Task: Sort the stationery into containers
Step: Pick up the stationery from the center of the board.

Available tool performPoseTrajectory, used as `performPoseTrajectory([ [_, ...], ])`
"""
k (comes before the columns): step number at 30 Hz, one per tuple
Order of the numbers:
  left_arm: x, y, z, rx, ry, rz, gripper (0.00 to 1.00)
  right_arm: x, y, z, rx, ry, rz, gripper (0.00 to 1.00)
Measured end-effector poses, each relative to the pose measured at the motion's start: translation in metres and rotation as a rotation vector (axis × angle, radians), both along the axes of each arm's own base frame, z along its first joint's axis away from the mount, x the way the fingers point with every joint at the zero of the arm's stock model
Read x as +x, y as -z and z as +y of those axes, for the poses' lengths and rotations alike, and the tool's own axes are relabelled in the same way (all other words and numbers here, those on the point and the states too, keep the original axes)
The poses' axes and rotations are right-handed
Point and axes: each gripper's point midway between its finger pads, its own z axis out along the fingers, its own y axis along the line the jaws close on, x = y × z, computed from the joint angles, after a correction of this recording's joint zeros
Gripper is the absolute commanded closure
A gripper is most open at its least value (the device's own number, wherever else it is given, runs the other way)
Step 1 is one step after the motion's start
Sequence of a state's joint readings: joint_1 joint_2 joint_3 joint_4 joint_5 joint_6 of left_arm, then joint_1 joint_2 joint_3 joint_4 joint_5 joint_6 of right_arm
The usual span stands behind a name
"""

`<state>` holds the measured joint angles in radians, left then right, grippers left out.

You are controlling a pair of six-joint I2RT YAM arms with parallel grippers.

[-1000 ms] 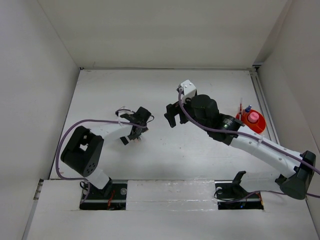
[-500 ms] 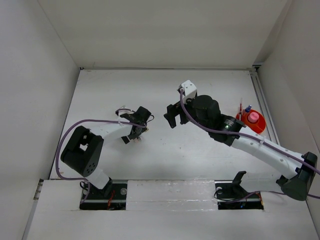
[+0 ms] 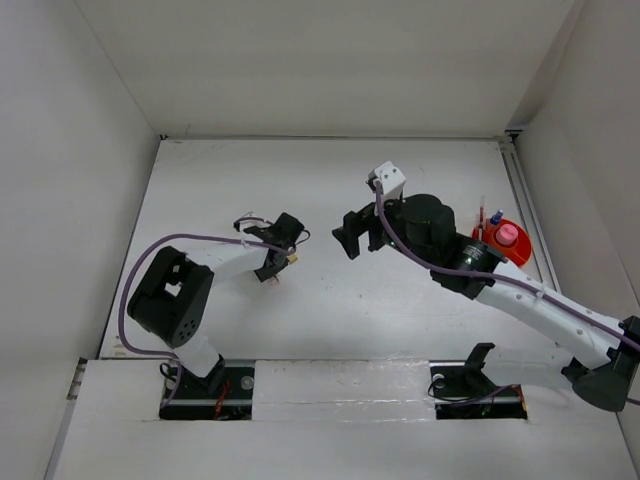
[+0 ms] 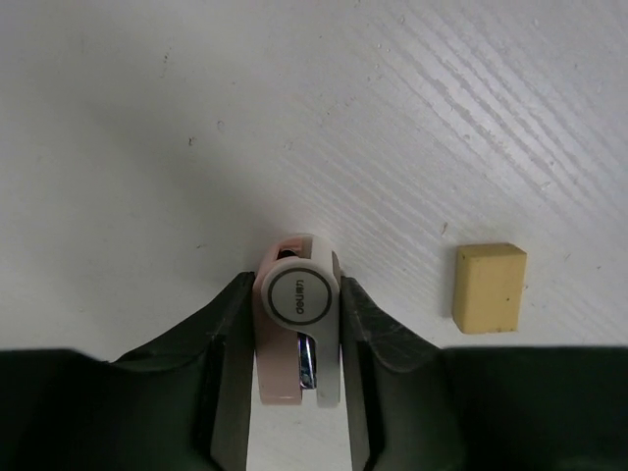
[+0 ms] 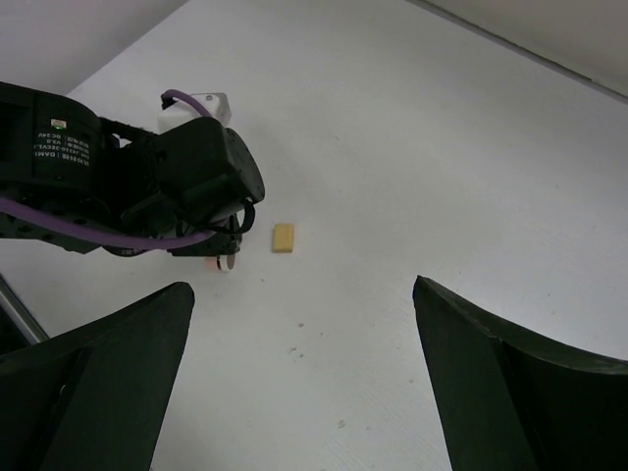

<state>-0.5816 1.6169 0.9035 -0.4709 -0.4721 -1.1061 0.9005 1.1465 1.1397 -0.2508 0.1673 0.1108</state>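
Observation:
My left gripper (image 4: 297,287) is shut on the pink-white piece (image 4: 294,339), which stands on edge on the table between both dark fingers. A tan eraser cube (image 4: 489,287) lies just to its right, untouched. From above, the left gripper (image 3: 279,262) sits left of centre with the eraser (image 3: 293,258) beside it. My right gripper (image 3: 352,238) hovers open at mid-table, and its wrist view shows the eraser (image 5: 284,237) and the pink-white piece (image 5: 225,263) ahead. The orange-red cup (image 3: 518,250) at the right holds a pink-capped tube (image 3: 507,235), a blue-capped bottle (image 3: 496,217) and a red pen (image 3: 481,214).
White walls enclose the table on three sides. The right arm's body (image 3: 430,230) stands between the cup and the left gripper. A purple cable (image 3: 190,240) loops over the left arm.
The left jaws have closed from wide apart onto the pink-white piece. The right arm has shifted slightly to the right, its jaws still wide.

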Motion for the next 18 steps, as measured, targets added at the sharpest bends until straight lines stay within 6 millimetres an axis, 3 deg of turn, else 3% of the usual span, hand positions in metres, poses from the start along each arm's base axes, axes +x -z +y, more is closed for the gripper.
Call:
performPoseTrajectory([
  [5,0.001,-0.003,-0.001,-0.012,-0.010,-0.010,1.00,-0.005,0.008,-0.004,0.017,-0.022,0.001,0.00],
  [8,0.002,-0.020,-0.004,-0.052,0.003,-0.058,1.00,-0.009,0.021,-0.006,0.050,-0.076,0.024,0.00],
  [10,0.005,-0.046,-0.008,-0.105,0.026,-0.134,1.00,-0.013,0.032,-0.007,0.080,-0.121,0.042,0.00],
  [13,0.014,-0.101,-0.017,-0.204,0.068,-0.309,1.00,-0.022,0.044,-0.004,0.124,-0.193,0.068,0.00],
  [18,0.019,-0.174,-0.035,-0.336,0.174,-0.533,1.00,-0.040,0.044,0.016,0.235,-0.328,0.089,0.02],
])
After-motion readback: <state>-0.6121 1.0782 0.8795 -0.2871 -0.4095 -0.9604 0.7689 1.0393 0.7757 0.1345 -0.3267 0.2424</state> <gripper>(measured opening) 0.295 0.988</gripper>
